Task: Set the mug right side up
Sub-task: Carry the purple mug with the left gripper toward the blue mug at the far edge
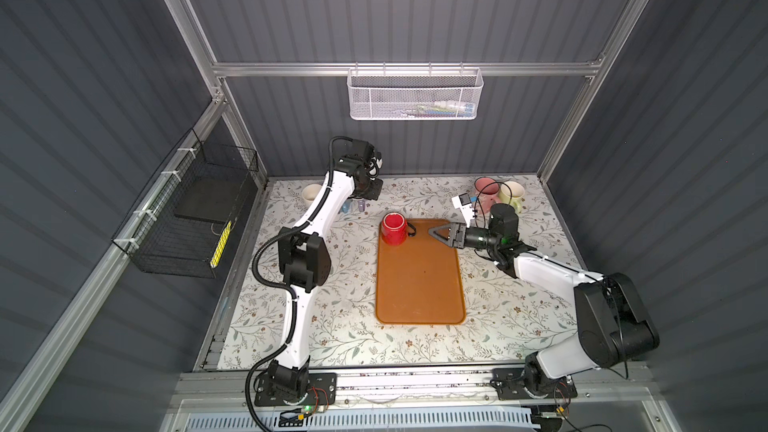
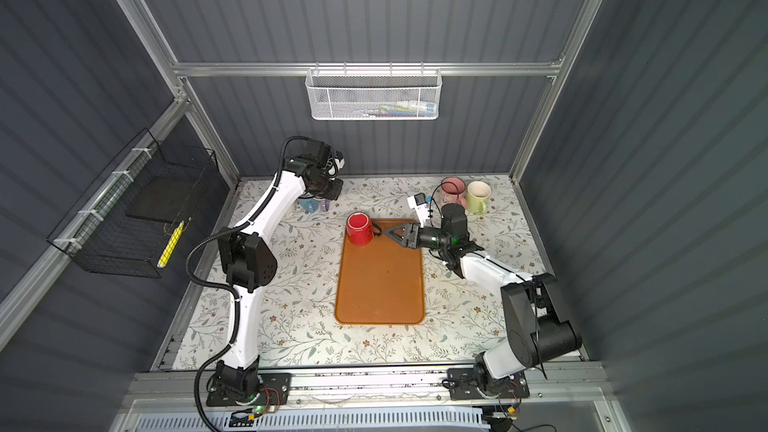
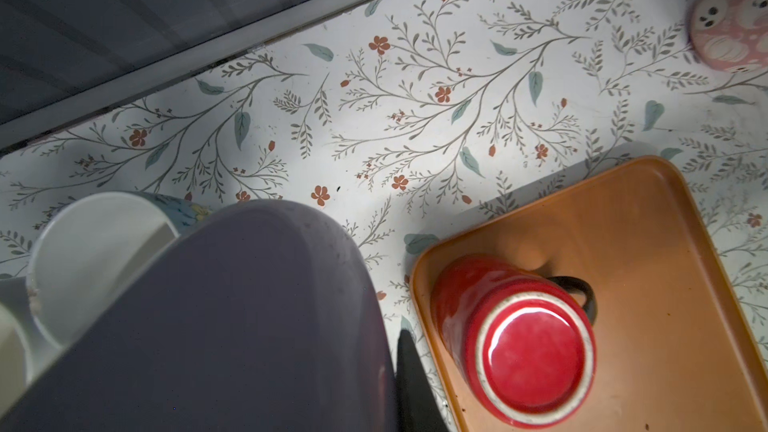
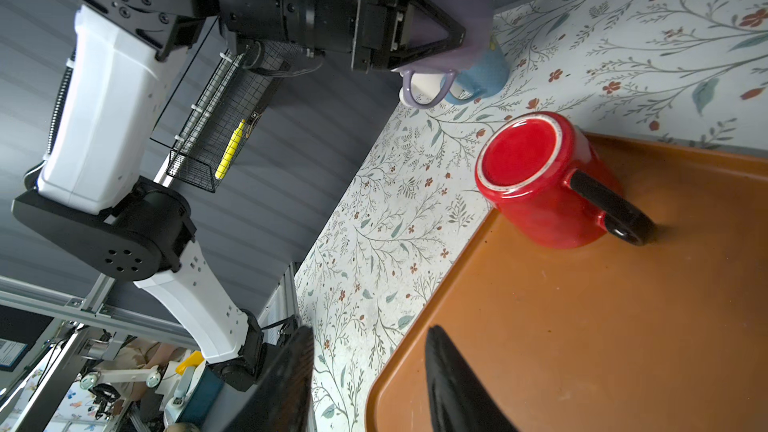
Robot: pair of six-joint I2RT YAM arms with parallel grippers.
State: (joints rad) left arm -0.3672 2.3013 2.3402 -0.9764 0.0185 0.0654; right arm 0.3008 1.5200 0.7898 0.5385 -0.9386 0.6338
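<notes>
The red mug (image 1: pixel 394 228) is standing upside down in the far left corner of the orange tray (image 1: pixel 419 284). The right hand (image 1: pixel 434 233) is hovering near its handle (image 1: pixel 411 229), released and empty. The left hand (image 4: pixel 455 41) is hanging clenched at a purple mug (image 4: pixel 473 22).

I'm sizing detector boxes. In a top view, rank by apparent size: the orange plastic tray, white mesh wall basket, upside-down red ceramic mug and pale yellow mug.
1. Orange plastic tray.
2. White mesh wall basket, though it hangs higher, nearer the camera.
3. Red ceramic mug and pale yellow mug: look alike, unranked.
</notes>
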